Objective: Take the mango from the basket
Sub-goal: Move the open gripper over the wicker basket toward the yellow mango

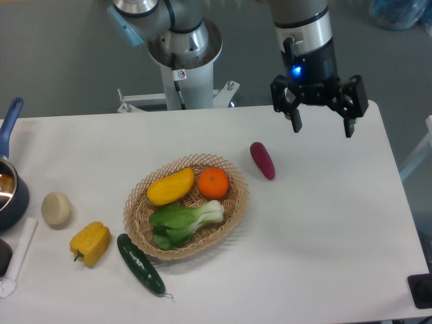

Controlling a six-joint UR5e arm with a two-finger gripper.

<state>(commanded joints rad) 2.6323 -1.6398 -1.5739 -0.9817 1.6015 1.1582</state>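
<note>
The gripper point(322, 125) hangs above the far right part of the tabletop point(324, 229), close to its far edge, with its two fingers point(296, 120) spread wide apart and holding nothing. The mango point(171, 186) lies well apart from them, nearer the camera and toward the left edge, inside the basket point(185, 206) that sits around the middle of the tabletop. It rests in the far left part of the basket, lying at a slant with its higher end toward the orange point(214, 182), which sits just beside it on the right; whether the two touch cannot be told. In the near part of the basket lies a leafy green vegetable point(182, 221) with a pale stalk, close under the mango. Between the fingers and the basket, a small dark red vegetable point(262, 160) lies on the bare tabletop, just outside the basket's far right rim. Toward the right edge and the near right corner the white surface carries nothing that shows but a small black object at that corner. On the left side, near the near edge, a cucumber point(140, 264) lies just beside the basket's near left rim, a yellow pepper point(90, 243) sits beyond it, and a pale round item point(57, 208) lies farther toward the left edge. A dark blue pot point(8, 189) with a long handle is cut off by the left edge.
</note>
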